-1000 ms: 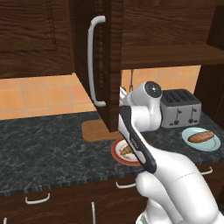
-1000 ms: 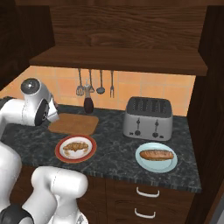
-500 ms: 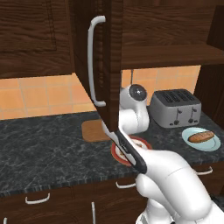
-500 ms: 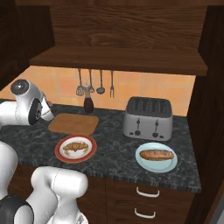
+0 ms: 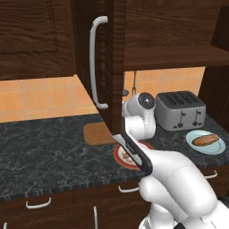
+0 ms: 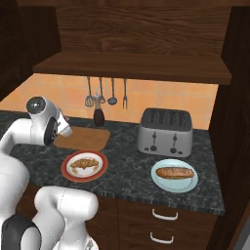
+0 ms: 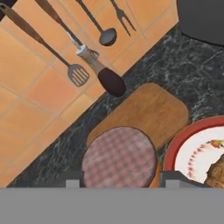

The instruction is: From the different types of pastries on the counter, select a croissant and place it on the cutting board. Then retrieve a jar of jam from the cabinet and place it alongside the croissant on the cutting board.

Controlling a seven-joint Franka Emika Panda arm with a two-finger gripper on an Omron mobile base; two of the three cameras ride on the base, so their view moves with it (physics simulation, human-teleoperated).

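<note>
The fingers [image 7: 119, 183] are pinching the jar of jam [image 7: 119, 158], carrying it over the cutting board [image 7: 144, 114] for placement.

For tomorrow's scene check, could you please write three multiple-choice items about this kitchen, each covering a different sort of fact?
1. Where does the small golden-brown crescent croissant lie?
A. On the light-brown wooden cutting board
B. On the red-rimmed white plate
C. On the pale blue plate

2. How many plates stand on the dark marbled stone counter?
A. One
B. Two
C. Four

3. In what state is the dark brown wood-grain cabinet door with the curved white bar handle?
A. Swung open
B. Shut flush
C. Lying on the counter

Key:
1 B: the right base view shows the croissant on the red-rimmed white plate.
2 B: the counter holds that plate and the pale blue plate, which carries a long roll.
3 A: in the left base view the cabinet door stands out edge-on from the cabinet.
</note>
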